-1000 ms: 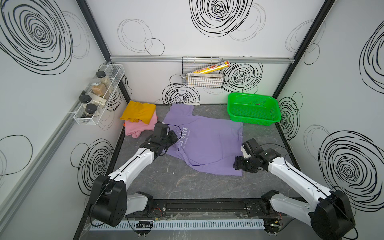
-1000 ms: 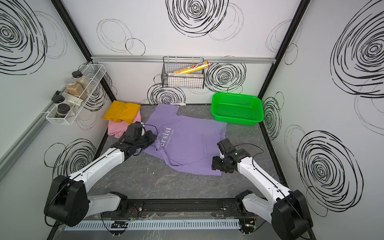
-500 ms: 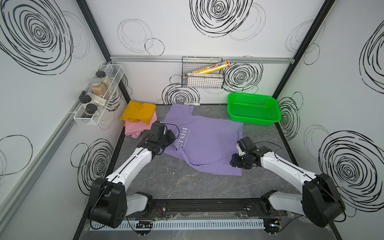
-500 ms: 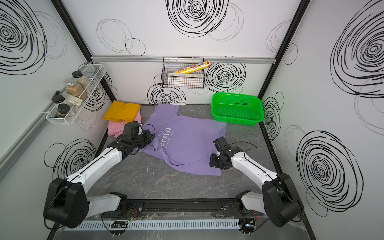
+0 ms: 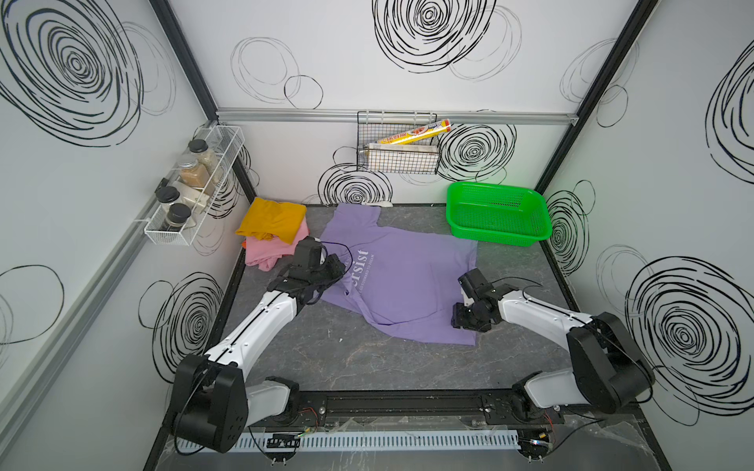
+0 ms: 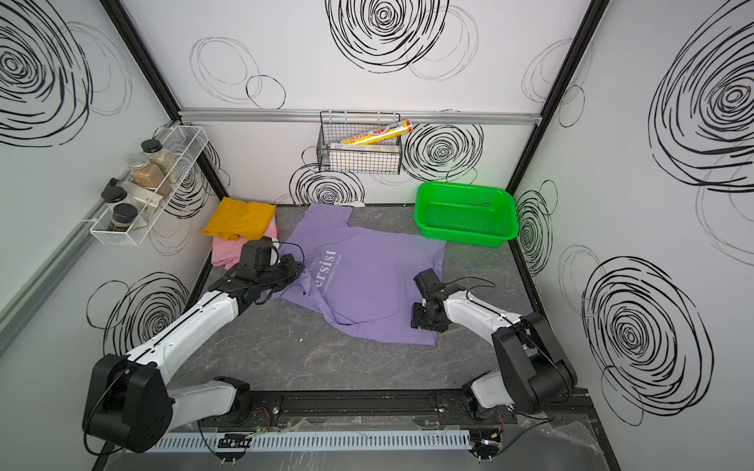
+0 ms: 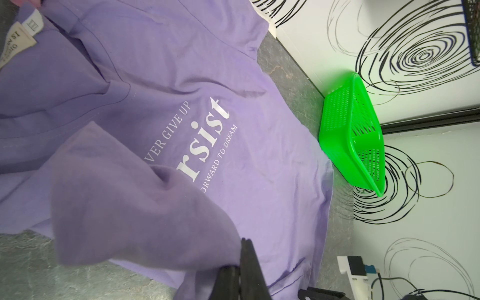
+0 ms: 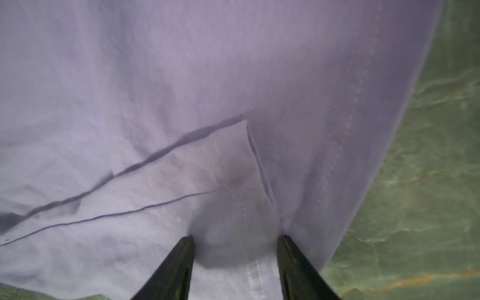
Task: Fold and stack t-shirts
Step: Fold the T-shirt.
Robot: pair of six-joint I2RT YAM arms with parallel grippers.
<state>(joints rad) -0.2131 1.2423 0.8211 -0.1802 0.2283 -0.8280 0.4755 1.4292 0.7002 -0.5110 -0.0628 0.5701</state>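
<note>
Lavender t-shirt [image 5: 412, 281]: spread on the tabletop just beside the green basket [image 5: 502, 239], lettering up.
Left gripper [image 7: 242, 255]: pressed together, pinching a raised fold of lavender cloth on the side away from the basket.
Right gripper [image 8: 235, 240]: fingers spread, tips pressed into the hem, cloth bulging between them, at the hem corner farther from the basket.
Yellow t-shirt [image 5: 271, 220]: folded on top of the pink t-shirt [image 5: 265, 255], well apart from the basket.

L gripper [image 5: 338, 266] jaws shut, arm stretched fwd, R gripper [image 8: 236, 240] jaws apart, wrist pitched down
</note>
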